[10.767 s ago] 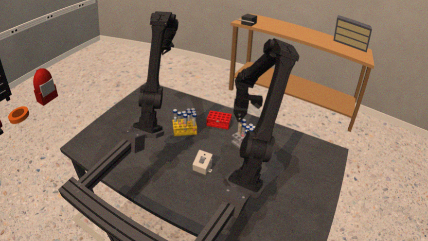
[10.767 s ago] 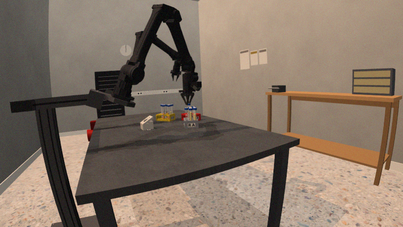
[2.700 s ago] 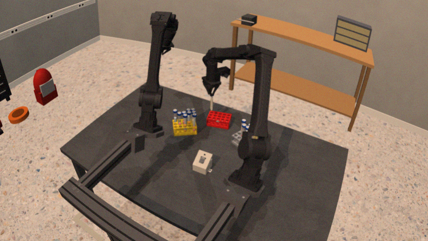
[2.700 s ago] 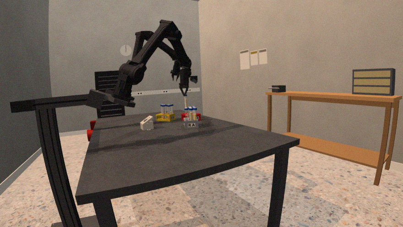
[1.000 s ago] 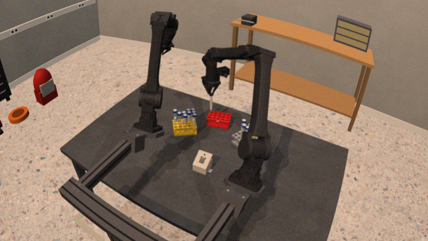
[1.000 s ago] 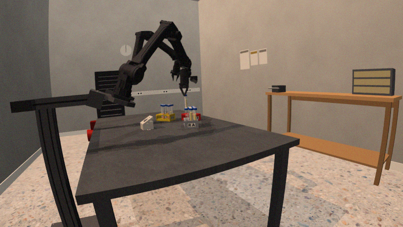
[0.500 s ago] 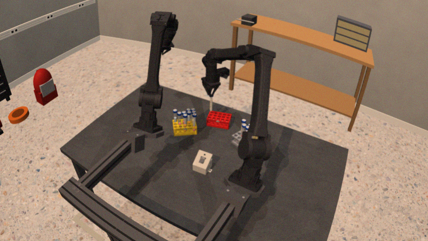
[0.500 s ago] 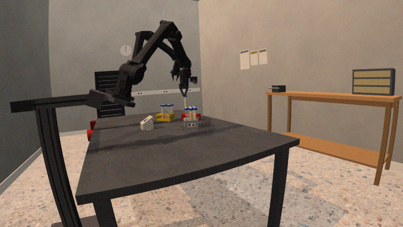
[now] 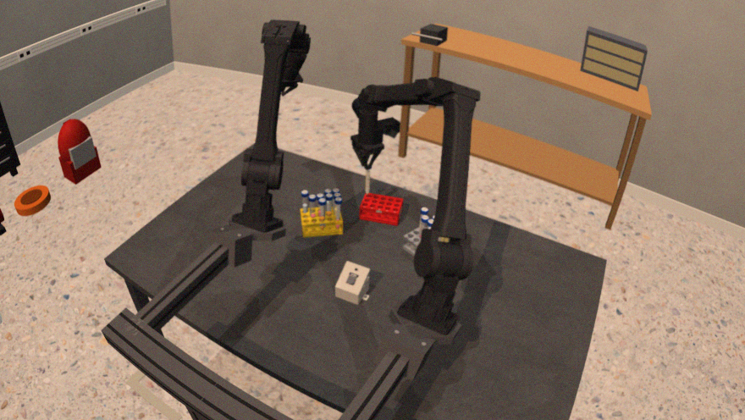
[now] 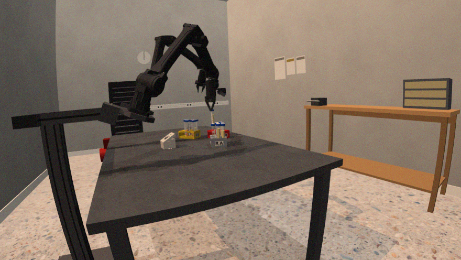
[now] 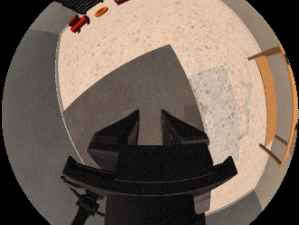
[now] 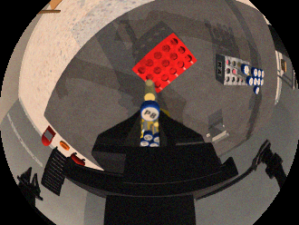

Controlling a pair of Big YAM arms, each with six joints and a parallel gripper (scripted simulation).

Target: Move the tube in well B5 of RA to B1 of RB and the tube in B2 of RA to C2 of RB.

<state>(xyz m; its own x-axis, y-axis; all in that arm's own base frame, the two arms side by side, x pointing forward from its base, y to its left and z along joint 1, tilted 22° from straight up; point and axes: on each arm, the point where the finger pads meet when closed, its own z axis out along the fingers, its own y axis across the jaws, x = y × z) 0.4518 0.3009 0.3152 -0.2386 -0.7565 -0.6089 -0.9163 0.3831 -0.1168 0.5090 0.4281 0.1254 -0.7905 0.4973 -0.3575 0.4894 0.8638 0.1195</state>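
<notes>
Top view: Bench [image 9: 542,307] [image 10: 206,171] [image 11: 154,82] [image 12: 72,104] runs wide of the racks toward its right-hand end. Red rack [image 9: 389,218] [image 10: 227,132] [image 12: 166,55] sits nearest the far edge; yellow rack RB [image 9: 321,230] [image 10: 189,136] holds blue-capped tubes near the left arm's base. Grey rack RA [image 9: 409,250] [image 10: 218,143] [image 12: 220,69] is partly behind the right arm. White control box [image 9: 348,290] [image 10: 168,142] [image 12: 219,132] lies between the bases, on the near-edge side. Right gripper [image 9: 368,163] [image 10: 210,109] [image 12: 149,114] is closed on a capped tube [image 9: 366,181] [image 10: 212,117] [image 12: 149,110], upright, raised above rack height.

Exterior view: The carried tube hangs at the red rack's side of the bench, well in from the near corner. RA's end label reads "RA". Left gripper [image 9: 288,91] [image 10: 200,87] [image 11: 150,112] is high, apart from all racks.

Left wrist view: Fingers part-open, nothing between them; a bench corner points away beyond, with floor on both sides.

Right wrist view: Tube's cap mark looks like "P8", though the second character is uncertain. Its lower end overlaps a red rack corner in this line of sight; whether it is directly above, I cannot tell. RA's label is visible, with blue caps clustered at the opposite end.
</notes>
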